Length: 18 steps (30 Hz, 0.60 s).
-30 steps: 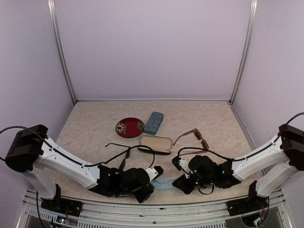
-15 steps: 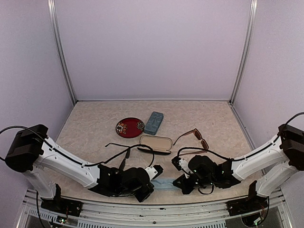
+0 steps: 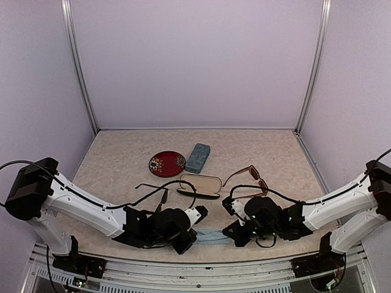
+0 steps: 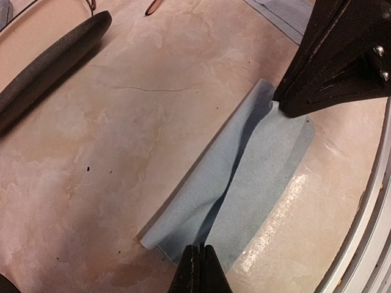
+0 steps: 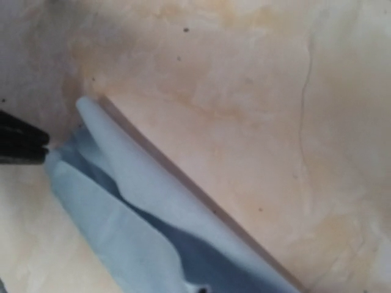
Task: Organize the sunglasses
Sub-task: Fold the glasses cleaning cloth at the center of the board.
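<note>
Slippage is the main worry: the left gripper (image 4: 197,271) has its fingers pressed together on the near edge of the pale blue cloth (image 4: 256,165), and the right gripper (image 4: 286,102) is pinched on the far corner, so each hold is only a thin bite of fabric. If the two arms pull apart or lift unevenly, one corner is likely to slide free and the cloth would flop back onto the table (image 3: 122,159) in a crumple. It already sags in a fold between the two grips. A second risk is the sweep of the arms, since the black-framed sunglasses (image 3: 151,187) lie just beyond the left wrist and the reddish-brown sunglasses (image 3: 252,174) just beyond the right one, with the open case (image 3: 201,182) between them. A careless swing of a wrist or a trailing cable could knock either pair. Neither pair is held or in a case; both rest open on the table, mid-depth. Both arms reach low and inward from their outer bases, forearms nearly level, wrists tipped down at the table's near edge, fingertips facing each other across the cloth
</note>
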### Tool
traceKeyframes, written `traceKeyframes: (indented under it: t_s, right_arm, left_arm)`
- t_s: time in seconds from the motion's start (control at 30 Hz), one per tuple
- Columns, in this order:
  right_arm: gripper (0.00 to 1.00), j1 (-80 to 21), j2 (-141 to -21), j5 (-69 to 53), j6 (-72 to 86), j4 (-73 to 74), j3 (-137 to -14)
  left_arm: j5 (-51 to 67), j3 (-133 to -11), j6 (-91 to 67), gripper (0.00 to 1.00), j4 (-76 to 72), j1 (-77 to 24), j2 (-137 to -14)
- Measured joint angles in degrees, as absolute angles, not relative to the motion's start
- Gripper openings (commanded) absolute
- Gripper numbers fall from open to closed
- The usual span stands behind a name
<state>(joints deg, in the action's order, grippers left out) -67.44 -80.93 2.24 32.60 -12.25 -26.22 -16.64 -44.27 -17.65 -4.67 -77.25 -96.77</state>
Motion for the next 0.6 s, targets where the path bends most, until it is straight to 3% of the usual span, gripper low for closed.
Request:
traceKeyframes:
  t_s: [0.2, 0.43, 0.6]
  right_arm:
    - [0.00, -67.4, -80.6, 2.7, 32.5, -11.6, -26.6]
    - [0.00, -67.4, -80.7, 2.8, 32.5, -11.4, -26.6]
    - [0.00, -67.4, -80.7, 2.8, 32.5, -11.4, -26.6]
  left_arm:
    - [-15.7, -44.3, -17.3, 0.00, -4.6, -76.4, -96.1]
    - [-10.8, -43.8, -17.5, 0.22, -5.7, -73.9, -96.1]
    - [-5.7, -42.1, -18.3, 0.30, -7.1, -71.0, -96.0]
